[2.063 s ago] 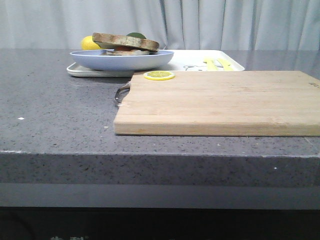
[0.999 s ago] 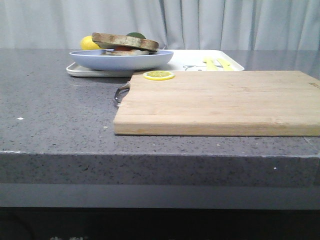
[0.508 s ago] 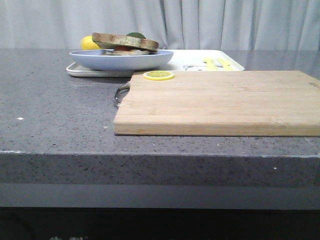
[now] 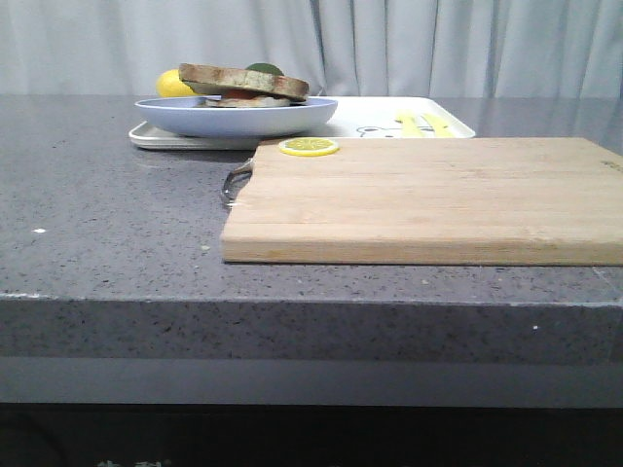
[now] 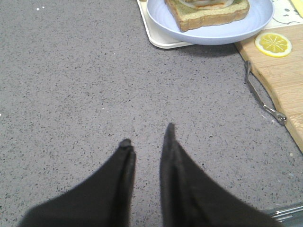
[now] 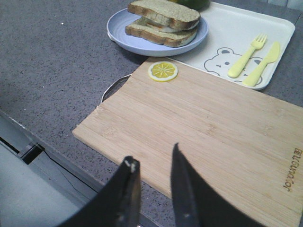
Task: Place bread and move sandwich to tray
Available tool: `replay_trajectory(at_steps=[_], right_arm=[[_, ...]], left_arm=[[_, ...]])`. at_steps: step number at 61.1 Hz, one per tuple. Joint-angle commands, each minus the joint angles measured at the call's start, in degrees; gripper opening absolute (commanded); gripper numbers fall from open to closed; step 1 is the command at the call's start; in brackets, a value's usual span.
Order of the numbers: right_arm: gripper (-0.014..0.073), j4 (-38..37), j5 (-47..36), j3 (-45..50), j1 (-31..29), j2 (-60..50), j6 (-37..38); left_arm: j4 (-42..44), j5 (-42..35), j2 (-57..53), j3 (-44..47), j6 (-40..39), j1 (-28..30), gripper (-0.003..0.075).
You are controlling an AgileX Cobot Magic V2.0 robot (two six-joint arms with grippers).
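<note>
The sandwich lies on a pale blue plate that rests on the white tray at the back of the counter. Its upper slice of bread sits on a lower slice with white egg between them. In the left wrist view, the sandwich shows greenish crumb and a brown crust. My left gripper is open over bare grey counter, well short of the plate. My right gripper is open above the near edge of the wooden cutting board. Neither holds anything, and neither shows in the front view.
A lemon slice lies on the board's far left corner, by its metal handle. A yellow fork and knife lie on the tray's right part. A whole lemon sits behind the plate. The counter's front edge is near.
</note>
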Motion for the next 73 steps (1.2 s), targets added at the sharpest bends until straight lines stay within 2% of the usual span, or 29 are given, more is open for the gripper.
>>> replay_trajectory(at_steps=[1,4,36,47,63,73], right_arm=[[0.0009,0.3,-3.2,-1.4,-0.4,0.0,0.1],[-0.0074,0.3,-3.0,-1.4,-0.4,0.0,0.1],[-0.0069,0.4,-3.0,-1.4,-0.4,0.0,0.1],[-0.0069,0.4,-3.0,-1.4,-0.4,0.0,0.1],[-0.0069,0.4,-3.0,-1.4,-0.4,0.0,0.1],[-0.0069,0.4,-3.0,-1.4,-0.4,0.0,0.1]], left_arm=[[-0.6,-4.1,0.1,-1.5,-0.6,-0.5,-0.0011],[-0.6,-4.1,0.1,-1.5,-0.6,-0.5,-0.002],[-0.7,-5.6,-2.3,0.5,-0.6,-1.7,-0.002],[-0.5,-13.8,-12.9,10.2,-0.6,2.2,-0.002],[-0.4,-21.0,-30.4,26.0,-0.6,9.6,-0.002],[-1.3,-27.7,-38.7,35.4,-0.6,11.2,-0.002]])
